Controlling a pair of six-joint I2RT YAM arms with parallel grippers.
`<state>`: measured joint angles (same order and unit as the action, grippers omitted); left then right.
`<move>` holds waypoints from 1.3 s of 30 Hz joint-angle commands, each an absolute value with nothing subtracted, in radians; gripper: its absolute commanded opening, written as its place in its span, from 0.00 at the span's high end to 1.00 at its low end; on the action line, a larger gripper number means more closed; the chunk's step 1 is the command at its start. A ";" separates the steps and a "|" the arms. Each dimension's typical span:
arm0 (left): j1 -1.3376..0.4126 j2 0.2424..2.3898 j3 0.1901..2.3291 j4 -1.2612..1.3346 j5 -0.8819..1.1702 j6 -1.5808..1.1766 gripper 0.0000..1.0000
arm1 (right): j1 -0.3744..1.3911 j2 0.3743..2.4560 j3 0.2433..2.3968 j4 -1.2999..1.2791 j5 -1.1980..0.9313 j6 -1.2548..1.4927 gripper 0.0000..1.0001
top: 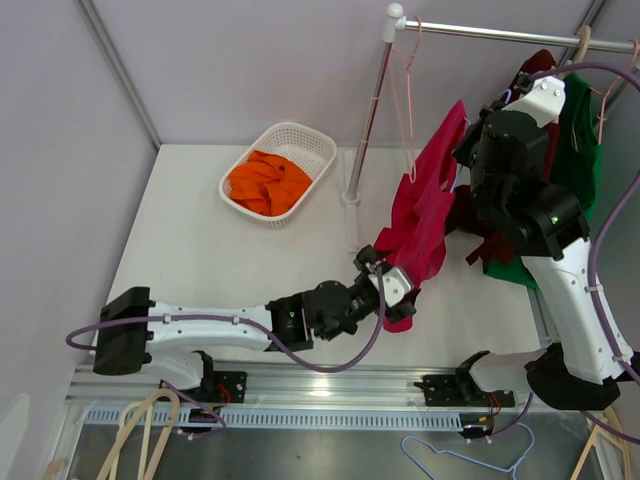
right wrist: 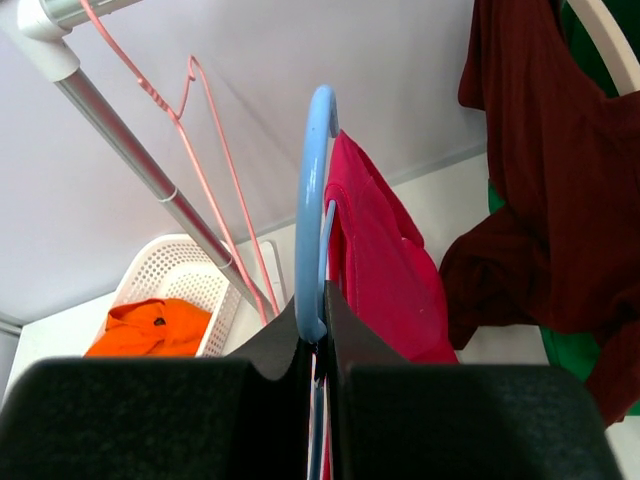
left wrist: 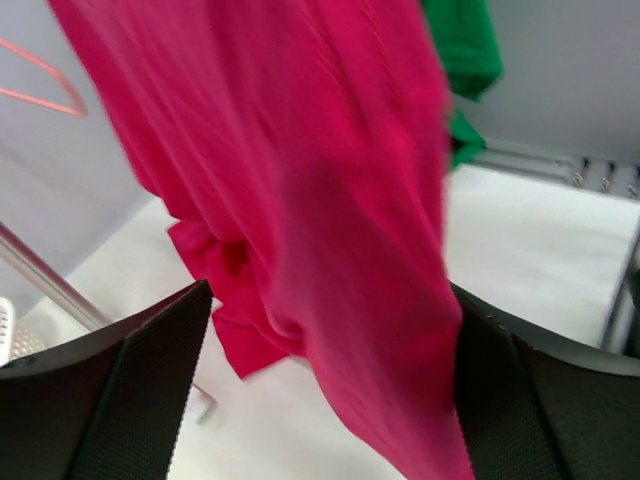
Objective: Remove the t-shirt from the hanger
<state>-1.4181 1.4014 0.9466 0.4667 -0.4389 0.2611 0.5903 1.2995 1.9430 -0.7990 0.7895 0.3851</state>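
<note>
A magenta t-shirt (top: 425, 210) hangs off a light blue hanger (right wrist: 310, 220), and its hem droops to the table. My right gripper (right wrist: 322, 310) is shut on the hanger's neck and holds it up in front of the rack. In the top view the right gripper (top: 468, 150) sits at the shirt's upper end. My left gripper (top: 395, 285) stands open low down at the shirt's bottom. In the left wrist view the t-shirt (left wrist: 320, 200) falls between the wide-spread fingers (left wrist: 130, 400), close against the right one, within the left gripper (left wrist: 330, 380).
A white basket (top: 300, 140) with an orange garment sits at the back left. The rack's rail (top: 500, 35) and pole (top: 370, 110) carry an empty pink hanger (top: 405, 90) and dark red and green garments (top: 580, 150). Spare hangers (top: 460, 462) lie by the near edge.
</note>
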 commanded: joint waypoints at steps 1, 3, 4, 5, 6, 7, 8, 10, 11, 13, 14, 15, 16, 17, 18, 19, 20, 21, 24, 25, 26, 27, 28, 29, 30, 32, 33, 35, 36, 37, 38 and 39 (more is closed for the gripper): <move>-1.393 1.425 1.073 0.454 -0.439 0.228 0.07 | 0.600 1.287 1.954 -0.735 0.793 0.393 1.00; -1.397 1.430 1.124 0.407 -0.451 0.230 0.23 | 0.600 1.293 1.953 -0.736 0.801 0.384 1.00; -1.400 1.424 1.149 0.358 -0.456 0.226 0.42 | 0.600 1.299 1.950 -0.741 0.807 0.380 1.00; -1.410 1.417 1.160 0.342 -0.456 0.221 0.51 | 0.598 1.301 1.947 -0.741 0.824 0.379 1.00; -1.417 1.407 1.161 0.338 -0.454 0.221 0.64 | 0.600 1.301 1.942 -0.738 0.828 0.374 1.00; -1.423 1.399 1.152 0.339 -0.453 0.222 0.87 | 0.600 1.299 1.931 -0.729 0.834 0.370 1.00; -1.442 1.379 1.144 0.341 -0.453 0.225 0.96 | 0.598 1.299 1.925 -0.723 0.845 0.365 1.00; -1.478 1.364 1.126 0.333 -0.462 0.232 0.99 | 0.598 1.302 1.925 -0.706 0.854 0.348 1.00; -1.494 1.347 1.121 0.333 -0.471 0.235 0.99 | 0.598 1.308 1.928 -0.703 0.871 0.338 1.00; -1.529 1.330 1.094 0.339 -0.520 0.247 0.99 | 0.598 1.322 1.943 -0.692 0.894 0.302 1.00; -1.569 1.319 1.072 0.350 -0.534 0.253 0.99 | 0.597 1.342 1.969 -0.695 0.905 0.290 1.00; -1.591 1.296 1.060 0.353 -0.544 0.253 0.99 | 0.595 1.351 1.979 -0.695 0.920 0.279 1.00; -1.609 1.286 1.037 0.354 -0.551 0.252 0.99 | 0.591 1.362 1.989 -0.695 0.928 0.258 1.00; -1.650 1.276 1.026 0.360 -0.575 0.252 0.99 | 0.586 1.379 2.000 -0.695 0.930 0.253 1.00; -1.672 1.264 0.997 0.365 -0.595 0.252 0.99 | 0.559 1.385 2.005 -0.701 0.911 0.253 1.00; -1.692 1.261 0.988 0.367 -0.612 0.250 0.99 | 0.537 1.391 2.009 -0.704 0.893 0.262 1.00; -1.725 1.258 0.980 0.367 -0.644 0.245 0.99 | 0.511 1.394 2.008 -0.709 0.870 0.271 1.00; -1.741 1.253 0.959 0.362 -0.658 0.239 0.99 | 0.456 1.397 2.006 -0.713 0.844 0.282 1.00; -1.782 1.247 0.918 0.345 -0.658 0.157 0.99 | 0.393 1.405 2.005 -0.713 0.755 0.304 1.00; -1.802 1.247 0.896 0.347 -0.655 0.112 0.99 | 0.376 1.414 2.006 -0.713 0.741 0.302 1.00; -1.812 1.252 0.876 0.350 -0.653 0.098 0.99 | 0.368 1.419 2.011 -0.715 0.735 0.302 1.00; -1.819 1.261 0.870 0.353 -0.667 0.091 0.99 | 0.367 1.425 2.016 -0.724 0.730 0.301 1.00; -1.824 1.269 0.861 0.354 -0.682 0.080 0.99 | 0.367 1.433 2.017 -0.727 0.727 0.302 1.00; -1.828 1.285 0.856 0.353 -0.689 0.063 0.99 | 0.367 1.433 2.014 -0.726 0.724 0.302 1.00; -1.830 1.290 0.853 0.353 -0.683 0.060 0.99 | 0.364 1.433 2.010 -0.723 0.724 0.304 1.00; -1.845 1.305 0.865 0.368 -0.689 0.083 0.99 | 0.359 1.439 2.000 -0.721 0.723 0.301 1.00; -1.850 1.308 0.874 0.371 -0.693 0.093 0.99 | 0.357 1.443 2.002 -0.729 0.723 0.305 1.00; -1.848 1.318 0.909 0.371 -0.695 0.115 0.99 | 0.357 1.447 2.006 -0.741 0.701 0.316 1.00; -1.847 1.331 0.908 0.394 -0.701 0.132 0.99 | 0.359 1.444 2.008 -0.758 0.669 0.327 1.00; -1.839 1.344 0.910 0.412 -0.712 0.150 0.99 | 0.359 1.437 2.011 -0.767 0.645 0.351 1.00; -1.804 1.362 0.916 0.400 -0.701 0.140 0.99 | 0.360 1.421 2.016 -0.788 0.584 0.362 1.00; -1.771 1.368 0.931 0.373 -0.675 0.114 0.99 | 0.365 1.413 2.023 -0.804 0.553 0.379 1.00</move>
<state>-1.7973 1.3334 0.8856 0.3820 -0.7300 0.1390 0.3763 1.4448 1.9659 -0.8677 0.6380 0.3256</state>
